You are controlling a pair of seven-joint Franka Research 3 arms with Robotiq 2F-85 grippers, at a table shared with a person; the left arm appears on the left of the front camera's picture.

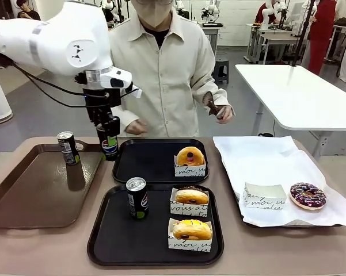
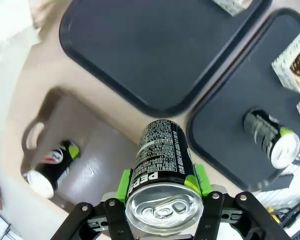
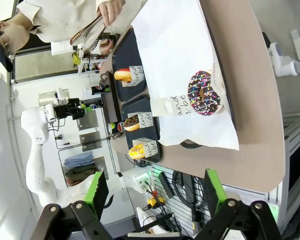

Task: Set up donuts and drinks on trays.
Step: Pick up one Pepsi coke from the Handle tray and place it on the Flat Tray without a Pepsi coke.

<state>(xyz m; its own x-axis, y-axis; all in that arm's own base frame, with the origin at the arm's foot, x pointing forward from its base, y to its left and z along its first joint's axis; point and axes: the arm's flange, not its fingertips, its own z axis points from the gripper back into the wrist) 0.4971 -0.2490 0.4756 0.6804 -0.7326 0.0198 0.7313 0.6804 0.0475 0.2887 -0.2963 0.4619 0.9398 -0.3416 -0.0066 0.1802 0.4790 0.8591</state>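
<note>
can (image 1: 109,144) held upright in the left gripper (image 1: 108,133), its long axis vertical, hanging between the brown tray (image 1: 23,198) and the far black tray (image 1: 149,161); in the left wrist view the green pads (image 2: 123,183) press both sides of the can (image 2: 159,165) just under its silver top, so the jaws are closed on it. the can sits just above the gap of table (image 2: 115,107) between the two trays, and the far black tray lies to the robot's right of it, near. that tray carries one yellow donut (image 1: 190,156) in a white box at its right end, leaving its left half bare, so a short shift rightward and a straight lowering looks like the move this calls for. the near black tray (image 1: 109,241) already has a can (image 1: 137,197) standing on it and two boxed donuts (image 1: 191,196). another can (image 1: 68,148) stands on the brown tray. a purple-sprinkle donut (image 1: 307,195) and an empty white box (image 1: 264,195) rest on the white paper (image 1: 259,158) to the right. the right gripper (image 3: 152,192) hangs well above that side, its jaws spread wide and holding nothing. the person's hand (image 1: 221,110) holds tongs at the far side.
</note>
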